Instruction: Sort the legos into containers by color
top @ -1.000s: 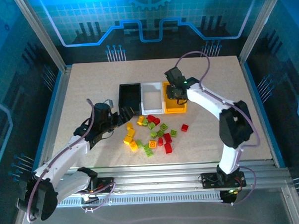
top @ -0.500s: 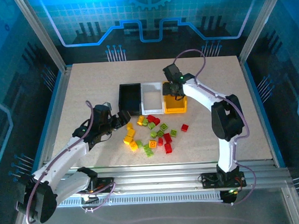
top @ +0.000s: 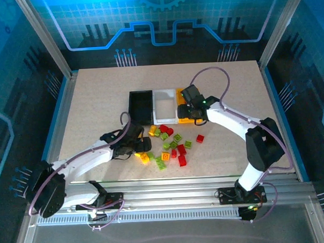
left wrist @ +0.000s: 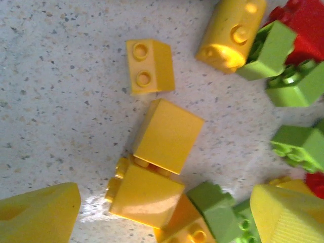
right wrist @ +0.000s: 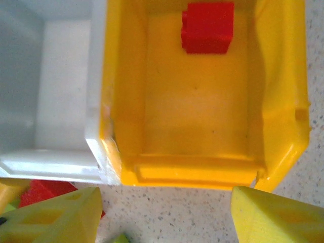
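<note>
The legos point(top: 168, 144) lie loose in a heap on the table point(top: 96, 97), on the near side of the three bins, and my left claw point(top: 141, 146) hangs right over the heap's left edge. Its fingers point(left wrist: 38, 212) stand wide apart with nothing gripped. Between them sit two plain yellow bricks point(left wrist: 146, 195), one touching the other, with a green brick point(left wrist: 215, 198) just beside them toward the right finger. Beyond the fingertips lie a two-stud yellow brick point(left wrist: 148, 66), a rounded yellow piece point(left wrist: 230, 33), more green bricks point(left wrist: 271, 50) and a red piece point(left wrist: 304, 20) at the far right. One red brick point(right wrist: 207, 26) lies alone inside the yellow bin point(right wrist: 281, 101), at the end farthest from my right claw point(right wrist: 167, 202). That bin's near wall sits just ahead of the right claw's fingertips point(right wrist: 276, 217), which are spread apart and empty. The white bin point(right wrist: 50, 91) touches the yellow one on my right claw's left, and the black bin point(top: 141, 106) stands beyond it, further left.
</note>
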`<act>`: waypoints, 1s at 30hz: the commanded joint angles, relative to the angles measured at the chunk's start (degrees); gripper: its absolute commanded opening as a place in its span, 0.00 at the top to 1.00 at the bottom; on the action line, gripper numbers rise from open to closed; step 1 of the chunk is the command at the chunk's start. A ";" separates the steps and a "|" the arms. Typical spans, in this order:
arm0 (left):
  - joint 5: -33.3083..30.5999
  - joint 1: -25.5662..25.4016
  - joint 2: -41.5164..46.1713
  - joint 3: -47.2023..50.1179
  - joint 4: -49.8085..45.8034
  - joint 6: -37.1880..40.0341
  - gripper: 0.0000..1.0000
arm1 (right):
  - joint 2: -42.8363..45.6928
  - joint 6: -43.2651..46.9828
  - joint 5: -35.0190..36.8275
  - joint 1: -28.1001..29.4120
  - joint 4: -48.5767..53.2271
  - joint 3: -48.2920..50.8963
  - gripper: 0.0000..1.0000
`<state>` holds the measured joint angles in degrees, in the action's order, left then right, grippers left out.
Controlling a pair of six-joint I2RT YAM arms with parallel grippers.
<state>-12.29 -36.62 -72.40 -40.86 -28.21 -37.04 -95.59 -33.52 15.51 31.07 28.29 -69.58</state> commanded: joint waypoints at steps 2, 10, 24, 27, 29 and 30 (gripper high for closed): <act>-6.54 -0.54 -5.85 -3.78 0.20 5.41 0.13 | 2.67 -1.59 -1.08 0.14 -3.07 2.02 0.32; -8.91 -0.57 -17.18 -8.94 1.34 8.38 0.24 | 5.15 -1.28 -1.18 -1.05 -3.57 4.22 0.32; -9.10 -1.74 -19.27 -8.63 3.15 7.44 0.62 | 8.15 -1.52 -1.88 -4.05 -4.04 5.99 0.31; -8.61 -1.95 -16.63 -8.80 1.88 6.56 0.67 | 8.14 -1.59 -1.84 -4.00 -4.04 6.04 0.31; -7.97 -1.90 -13.99 -9.10 0.46 5.72 0.69 | 8.14 -1.69 -1.79 -4.02 -4.02 6.12 0.31; -7.75 -1.91 -12.21 -9.29 -0.26 5.34 0.69 | 8.15 -1.81 -1.86 -4.10 -4.02 6.20 0.31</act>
<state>-20.27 -38.11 -89.71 -49.08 -25.91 -30.15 -88.97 -34.39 13.85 27.88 24.77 -64.05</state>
